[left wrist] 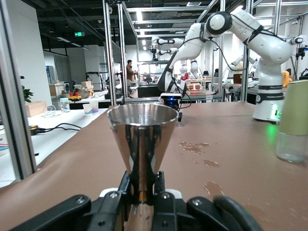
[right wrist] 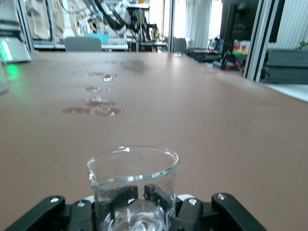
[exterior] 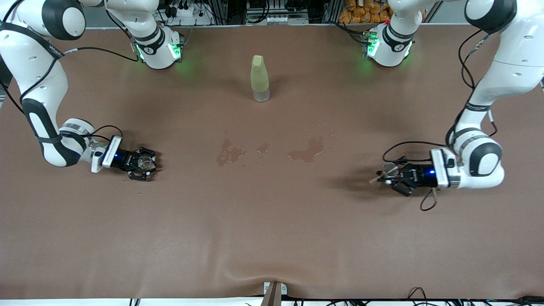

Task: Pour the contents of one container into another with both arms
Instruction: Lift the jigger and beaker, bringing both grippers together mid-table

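Brown tabletop (exterior: 272, 221) already shows spills, so with the right gripper (exterior: 144, 163) clamping the tumbler (right wrist: 133, 180) and the left gripper (exterior: 389, 173) clamping the metal jigger (left wrist: 142, 139), I would lift both level before tipping.

2 arms (exterior: 46, 106), 1 tumbler (exterior: 145, 162), 1 metal jigger (exterior: 387, 170), 1 bottle (exterior: 259, 78).
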Controlling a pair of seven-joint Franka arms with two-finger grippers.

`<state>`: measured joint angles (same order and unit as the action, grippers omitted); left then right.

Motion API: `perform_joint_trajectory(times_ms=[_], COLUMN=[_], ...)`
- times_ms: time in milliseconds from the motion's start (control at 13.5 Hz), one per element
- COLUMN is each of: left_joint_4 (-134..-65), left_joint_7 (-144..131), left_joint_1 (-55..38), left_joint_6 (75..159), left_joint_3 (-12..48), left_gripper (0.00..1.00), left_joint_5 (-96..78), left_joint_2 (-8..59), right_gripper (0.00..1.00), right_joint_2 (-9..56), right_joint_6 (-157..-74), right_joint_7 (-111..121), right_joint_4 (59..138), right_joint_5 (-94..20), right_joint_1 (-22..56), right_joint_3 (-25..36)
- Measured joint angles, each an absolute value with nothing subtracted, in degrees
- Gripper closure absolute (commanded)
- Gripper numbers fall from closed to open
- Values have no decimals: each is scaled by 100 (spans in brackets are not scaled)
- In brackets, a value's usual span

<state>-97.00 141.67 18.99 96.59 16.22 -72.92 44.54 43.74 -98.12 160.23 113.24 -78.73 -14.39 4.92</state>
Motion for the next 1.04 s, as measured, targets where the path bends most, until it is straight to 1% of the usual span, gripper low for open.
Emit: perform_joint_trajectory(times_ms=[222, 370, 593, 741, 1037], left_joint_4=[-9703, -9711, -9731, -9743, -9579], left_joint_7=[14167, 14167, 14167, 14174, 14208], left_joint_1=[1314, 924, 340, -23, -627], left_joint_6=[10050, 10313, 10711, 10944, 11718], left_joint_3=[1626, 1626, 1625, 1619, 1613], left_gripper=[100, 100, 100, 100, 100], left_joint_5=[-7780, -8139, -8652, -9097, -9643], left_joint_2=[4457, 4474, 4559, 4683, 4756], right_gripper=[100, 100, 100, 100, 100], right_joint_2=[4162, 3838, 3343, 3131, 2669], right_joint_6=[-9427, -9243, -8741, -8373, -7863], right_joint_7=[15772, 15553, 15127, 14788, 13945], right_joint_4=[11206, 11193, 11220, 11231, 11242], right_joint_5=[-7883, -7867, -7842, -7836, -7836], right_joint_1=[-1322, -1236, -1166, -1094, -876], right_joint_3=[489, 490, 492, 494, 493])
